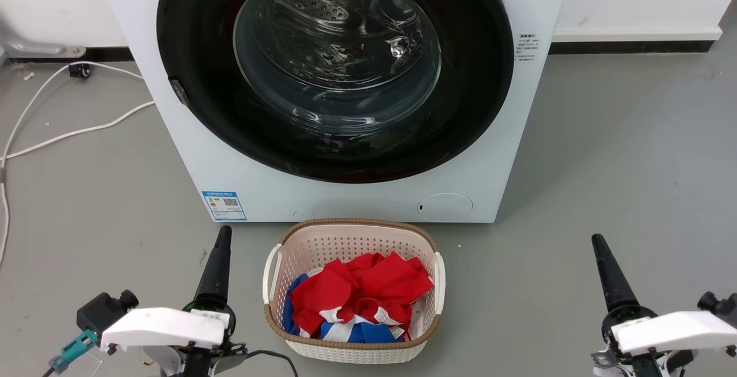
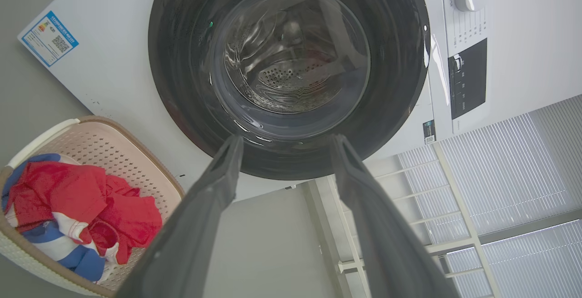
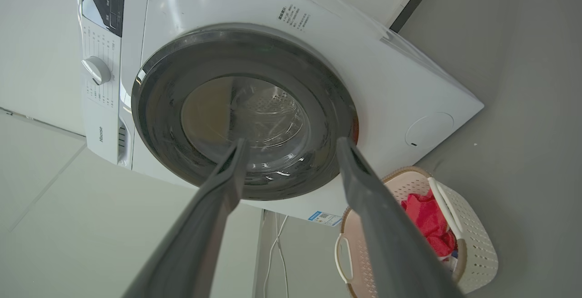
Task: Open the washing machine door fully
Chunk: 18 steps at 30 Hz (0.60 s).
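The washing machine [image 1: 190, 164] is a white front-loader standing straight ahead on the grey floor. The washing machine door [image 1: 337, 60] is a glossy black ring around a clear glass bowl, and it lies shut flat against the front. A small dark catch [image 1: 178, 90] sits on the door's left edge. My left gripper [image 1: 224, 232] is low at the left, well short of the machine, fingers pointing at it. In its wrist view my left gripper [image 2: 286, 139] is open and empty, with the door [image 2: 291, 61] beyond. My right gripper [image 1: 597, 240], low at the right, is also open and empty [image 3: 292, 142].
A pale woven-look basket [image 1: 351, 228] of red, blue and white clothes [image 1: 357, 290] stands on the floor between my grippers, just before the machine. White cables [image 1: 75, 132] trail over the floor at the left. A round filter cap [image 1: 444, 206] and a blue sticker [image 1: 224, 205] sit low on the front.
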Tool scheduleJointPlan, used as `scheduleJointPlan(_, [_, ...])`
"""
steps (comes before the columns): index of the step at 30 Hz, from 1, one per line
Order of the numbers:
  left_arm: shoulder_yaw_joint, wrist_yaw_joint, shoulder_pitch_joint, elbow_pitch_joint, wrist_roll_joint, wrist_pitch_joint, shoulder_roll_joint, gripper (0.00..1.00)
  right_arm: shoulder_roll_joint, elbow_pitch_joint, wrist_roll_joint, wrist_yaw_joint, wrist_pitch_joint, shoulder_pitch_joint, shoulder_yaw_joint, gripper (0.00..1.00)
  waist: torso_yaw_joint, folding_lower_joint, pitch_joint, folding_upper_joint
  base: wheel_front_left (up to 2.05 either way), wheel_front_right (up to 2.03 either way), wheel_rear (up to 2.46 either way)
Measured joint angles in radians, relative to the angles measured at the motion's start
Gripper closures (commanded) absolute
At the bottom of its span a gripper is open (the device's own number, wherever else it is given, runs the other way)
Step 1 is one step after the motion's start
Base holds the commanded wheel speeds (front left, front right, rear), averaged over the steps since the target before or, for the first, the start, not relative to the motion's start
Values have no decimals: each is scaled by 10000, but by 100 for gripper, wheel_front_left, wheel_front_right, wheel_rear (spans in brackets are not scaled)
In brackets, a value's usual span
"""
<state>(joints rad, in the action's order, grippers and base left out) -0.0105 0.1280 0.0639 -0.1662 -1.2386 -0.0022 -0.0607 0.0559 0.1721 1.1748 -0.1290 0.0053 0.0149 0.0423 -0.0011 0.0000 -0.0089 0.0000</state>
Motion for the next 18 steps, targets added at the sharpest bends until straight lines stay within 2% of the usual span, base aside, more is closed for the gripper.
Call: scheduleJointPlan(18, [479, 0, -166, 349, 3653, -642, -460, 0, -10, -671, -3707, 0, -48, -186, -184, 0, -31, 0, -78, 0, 0, 0, 0])
